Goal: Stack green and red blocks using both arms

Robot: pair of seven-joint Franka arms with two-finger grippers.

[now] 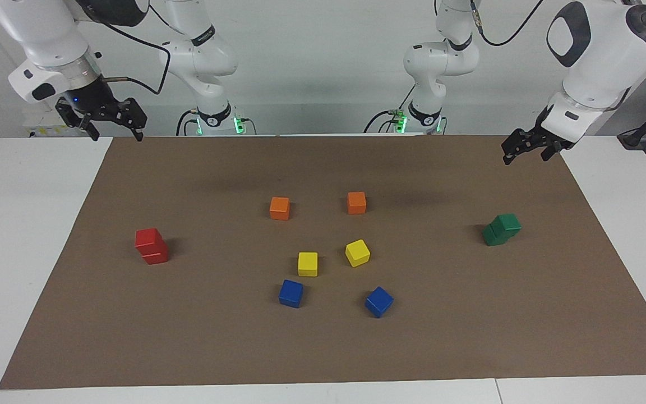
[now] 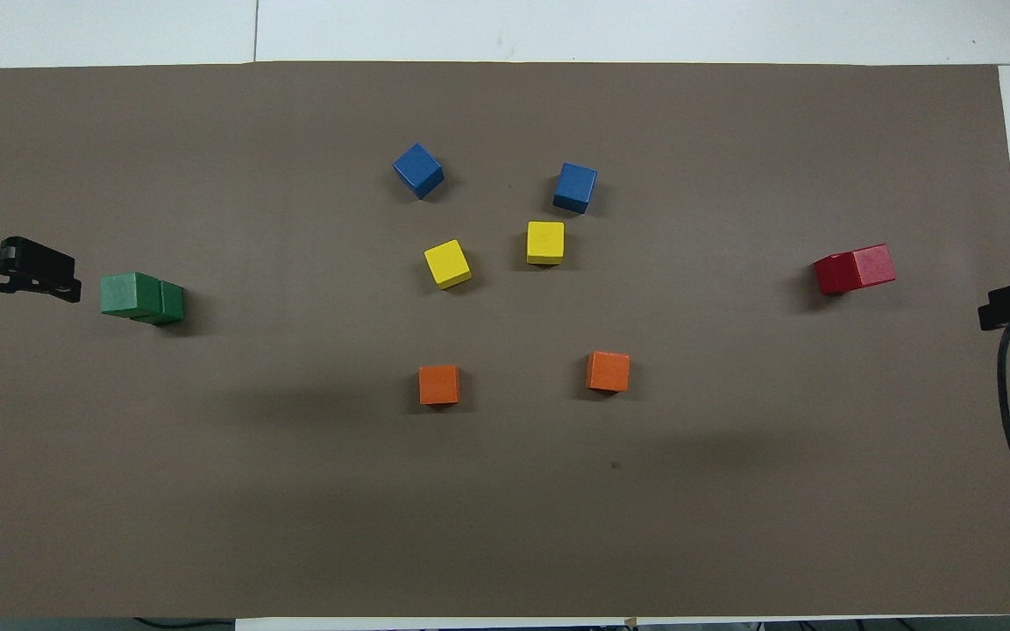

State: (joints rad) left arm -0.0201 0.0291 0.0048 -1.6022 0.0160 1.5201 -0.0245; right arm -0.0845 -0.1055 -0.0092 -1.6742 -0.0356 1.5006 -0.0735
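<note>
So I'm looking at both stacks already built here: the red stack (image 1: 151, 246) is sitting toward the right arm's end of the mat (image 1: 323, 348), one red cube on the other, and the green stack (image 1: 501, 229) is sitting toward the left arm's end, its top cube twisted a bit off the bottom one. By my read the stacking itself is done and I'm in the pull-away part, so nothing is calling for another grab; the next move is just parking both arms clear without clipping anything. The right gripper (image 1: 112, 125) is hanging up in the air over the mat's edge at its own end, fingers spread apart and carrying nothing, well apart from the red stack, which is lying farther in on the mat. The left gripper (image 1: 529, 148) is hovering over the mat's edge at its own end, fingers also spread and empty, and the green stack is sitting near it but clearly not touching. The orange cubes (image 1: 280, 208), yellow cubes (image 1: 308, 264) and blue cubes (image 1: 291, 293) are sitting loose mid-mat between the two stacks, orange nearest the robots and blue farthest. If I were fussing, I'd be eyeing that green top cube, since it's looking the less square of the two.
</note>
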